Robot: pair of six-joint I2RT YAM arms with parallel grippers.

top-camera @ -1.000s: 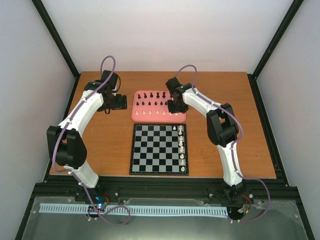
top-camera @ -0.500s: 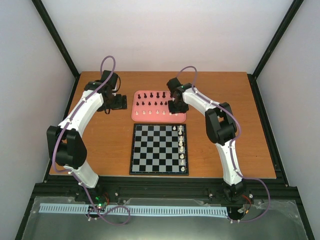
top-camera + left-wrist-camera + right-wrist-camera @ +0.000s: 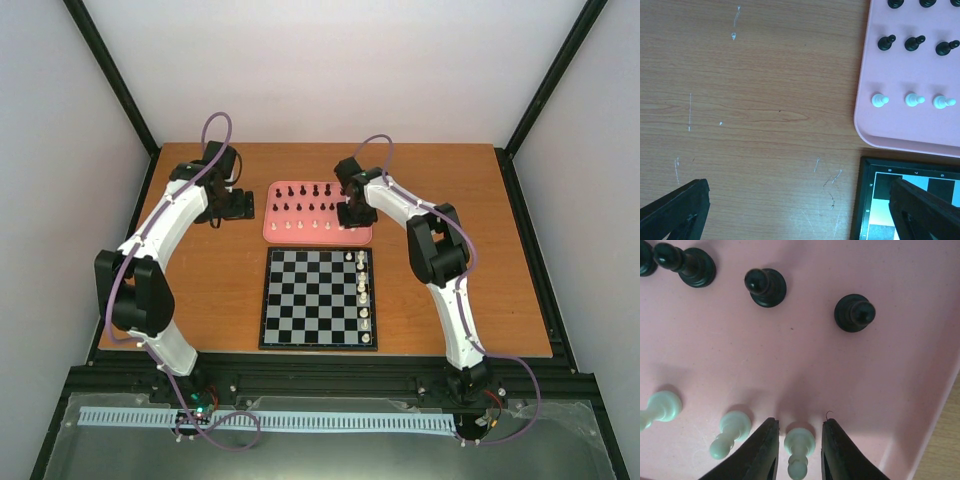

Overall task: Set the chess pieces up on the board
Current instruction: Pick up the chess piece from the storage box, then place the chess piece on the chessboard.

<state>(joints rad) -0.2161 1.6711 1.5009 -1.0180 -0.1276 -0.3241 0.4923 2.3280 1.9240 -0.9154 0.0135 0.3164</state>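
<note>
The board (image 3: 300,300) lies at the table's front middle, with several cream-white chess pieces (image 3: 362,290) in its two right columns. The pink tray (image 3: 270,236) behind it holds rows of black pieces (image 3: 302,190) and a front row of white pawns (image 3: 300,226). My right gripper (image 3: 350,216) is low over the tray's right end. In the right wrist view it (image 3: 800,422) is open and straddles a white pawn (image 3: 799,452), with small gaps on both sides. My left gripper (image 3: 797,200) is open and empty above bare table left of the tray.
In the right wrist view, two more white pawns (image 3: 730,432) stand left of the straddled one, and black pieces (image 3: 765,287) stand behind. The tray's right rim (image 3: 920,430) is close. In the left wrist view, the board's corner (image 3: 875,200) and the tray's corner (image 3: 900,132) show.
My right arm has shifted slightly over the tray's right end. The left arm and the pieces on the board have not moved.
</note>
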